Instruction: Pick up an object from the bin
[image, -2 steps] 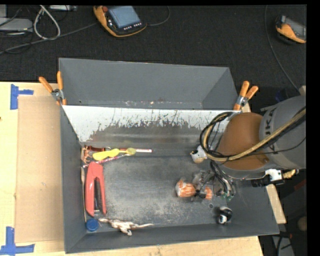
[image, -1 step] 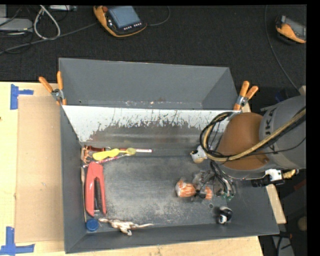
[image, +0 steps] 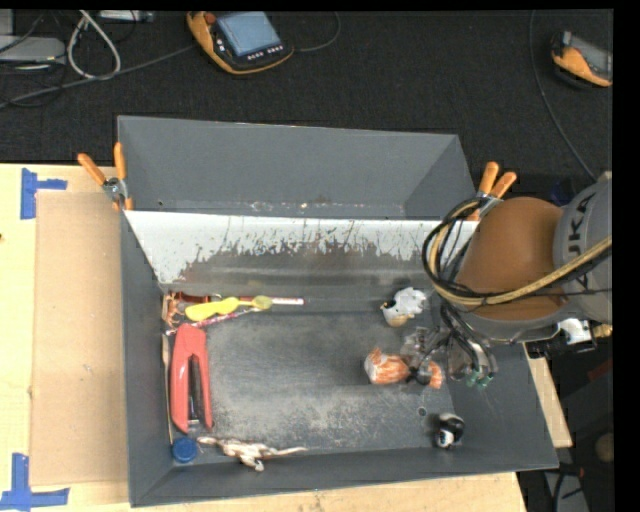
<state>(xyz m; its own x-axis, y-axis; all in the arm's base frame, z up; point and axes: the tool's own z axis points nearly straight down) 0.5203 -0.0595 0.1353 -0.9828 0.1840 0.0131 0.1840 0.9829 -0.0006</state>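
The gripper (image: 441, 362) is down low over the right half of the grey bin (image: 300, 190), hanging under the arm's big orange cover (image: 515, 262) with a bunch of black and yellow cables (image: 447, 262) looped around it. Honestly can't tell if it's open or closed, that whole end is a dark tangle from this angle.

The nearest item is a small orange lumpy thing (image: 385, 368) on the bin floor, right up against the gripper's left side. It might be touching it, but I can't say it's actually being gripped.

Other stuff close by:
- a little white and yellow toy (image: 403, 305) just up from the gripper, near the foot of the back wall
- a small round black and white thing (image: 447, 430) below it, near the front right corner

Everything else is well apart, over along the left wall. There's a red stapler (image: 188, 378) lying lengthwise, and a yellow plastic spoon (image: 216, 310) above it with a thin pinkish stick (image: 284, 301) poking out to its right. A blue cap (image: 183, 451) sits in the front left corner, and a tan stringy figure (image: 245, 452) lies along the front edge just beside that cap. The middle of the floor is bare scuffed metal.
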